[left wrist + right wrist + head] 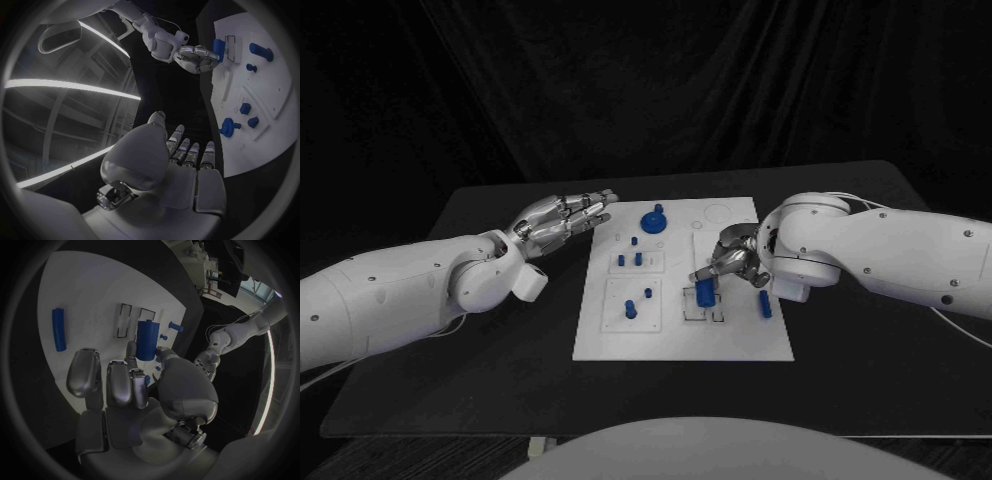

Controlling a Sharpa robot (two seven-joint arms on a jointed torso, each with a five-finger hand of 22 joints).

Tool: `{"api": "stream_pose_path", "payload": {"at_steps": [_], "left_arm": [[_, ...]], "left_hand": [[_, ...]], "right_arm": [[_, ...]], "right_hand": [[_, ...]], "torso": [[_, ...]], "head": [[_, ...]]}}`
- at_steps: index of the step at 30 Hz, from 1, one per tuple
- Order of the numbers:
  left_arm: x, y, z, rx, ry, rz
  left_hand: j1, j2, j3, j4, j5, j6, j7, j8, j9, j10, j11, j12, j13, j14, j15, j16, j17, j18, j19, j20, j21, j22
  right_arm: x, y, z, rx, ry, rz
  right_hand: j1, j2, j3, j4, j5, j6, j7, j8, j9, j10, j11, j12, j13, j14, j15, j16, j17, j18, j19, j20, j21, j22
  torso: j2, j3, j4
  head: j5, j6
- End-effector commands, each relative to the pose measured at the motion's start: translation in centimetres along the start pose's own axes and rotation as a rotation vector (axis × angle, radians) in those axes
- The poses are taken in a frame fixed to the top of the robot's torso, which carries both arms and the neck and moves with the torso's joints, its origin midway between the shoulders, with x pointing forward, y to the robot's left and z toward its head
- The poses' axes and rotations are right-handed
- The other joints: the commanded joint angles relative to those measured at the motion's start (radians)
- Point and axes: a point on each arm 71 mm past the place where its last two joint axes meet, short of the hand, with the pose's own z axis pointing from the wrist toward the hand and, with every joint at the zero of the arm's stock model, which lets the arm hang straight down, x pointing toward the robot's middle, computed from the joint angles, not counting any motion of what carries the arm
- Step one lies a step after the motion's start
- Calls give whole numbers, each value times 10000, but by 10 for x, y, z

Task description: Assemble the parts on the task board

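Right hand (733,262) pinching a blue cylinder (707,291) level over the white task board (678,338), left hand (563,220) beside it, fingers apart, holding nothing

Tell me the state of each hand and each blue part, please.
left hand: open, holds nothing, beside the board
right hand: grips the cylinder
cylinder: level, held over the board
knob: standing on the board
bar: lying flat on the board
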Motion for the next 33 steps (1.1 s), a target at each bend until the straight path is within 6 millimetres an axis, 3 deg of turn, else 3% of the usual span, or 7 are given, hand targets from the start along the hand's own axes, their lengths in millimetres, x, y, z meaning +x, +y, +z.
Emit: {"api": "stream_pose_path", "payload": {"at_steps": [1, 15, 17, 21, 25, 30, 33], "left_arm": [[2, 0, 1, 139, 129, -129], [3, 0, 1, 129, 140, -140], [2, 0, 1, 122, 139, -140], [3, 0, 1, 114, 144, -147], [3, 1, 1, 99, 149, -152], [3, 1, 1, 76, 163, -163], [3, 2, 1, 63, 166, -168]], "left_hand": [[93, -14, -2, -62, 35, 23, 8, 43, 5, 3, 59, 16, 6, 33, 69, -37, -11, 79, -12, 90, -34, -14], [93, -14, -2, -62, 35, 23, 8, 43, 5, 3, 59, 16, 6, 33, 69, -37, -11, 79, -12, 90, -34, -14], [93, -14, -2, -62, 35, 23, 8, 43, 5, 3, 59, 16, 6, 33, 69, -37, -11, 79, -12, 90, -34, -14], [98, -14, 2, -69, 39, 16, 8, 45, 4, -1, 58, 9, 5, 33, 70, -37, -11, 76, -12, 89, -34, -14], [98, -14, 2, -69, 39, 16, 8, 45, 4, -1, 58, 9, 5, 33, 70, -37, -11, 76, -12, 89, -34, -14], [98, -14, 2, -69, 39, 16, 8, 45, 4, -1, 58, 9, 5, 33, 70, -37, -11, 76, -12, 89, -34, -14], [98, -14, 2, -69, 39, 16, 8, 45, 4, -1, 58, 9, 5, 33, 70, -37, -11, 76, -12, 89, -34, -14]], "right_arm": [[4, 1, 3, 93, 195, 84], [13, 2, 9, 169, 627, -111], [14, 1, 9, 175, 675, -134], [15, 1, 9, 186, 743, -187], [16, 0, 9, 187, 773, -236], [17, 0, 8, 184, 787, -275], [17, -1, 8, 185, 784, -276]], "right_hand": [[33, 34, 523, -457, -68, 29, 0, -60, -29, 1060, -48, 26, 2635, 289, -38, -62, -29, 89, 54, -32, -94, 1487], [-84, 24, 634, -382, -431, 19, 53, -190, -202, 1060, -3, 26, 2635, 257, -4, -146, -173, 121, 9, -4, -305, 1449], [-218, 9, 629, -296, -1016, 76, 70, -223, -291, 1060, 15, 26, 2635, 261, 16, -155, -177, 124, 7, 16, -345, 1450], [-299, 1, 599, -245, -1665, 99, 87, -247, -364, 1060, 31, 26, 2635, 259, 27, -175, -207, 128, 11, 28, -379, 1455], [-344, -22, 556, -220, -1930, 107, 95, -254, -394, 1060, 38, 26, 2635, 257, 32, -189, -231, 129, 14, 34, -395, 1458], [-535, -50, 366, -69, -2822, 112, 106, -253, -451, 1060, 50, 26, 2635, 255, 45, -213, -264, 136, 18, 49, -463, 1459], [-567, -29, 327, -29, -2964, 110, 105, -247, -461, 1060, 50, 26, 2635, 256, 44, -214, -264, 137, 20, 49, -474, 1461]], "torso": [[18, 0, 5], [1, 4, -7], [2, 2, -5], [3, 2, -7], [-1, 3, -4], [-2, 5, -9], [-2, 4, -6]], "head": [[-5, 2], [33, 2], [28, 2], [51, 2], [58, 2], [82, 2], [80, 2]]}}
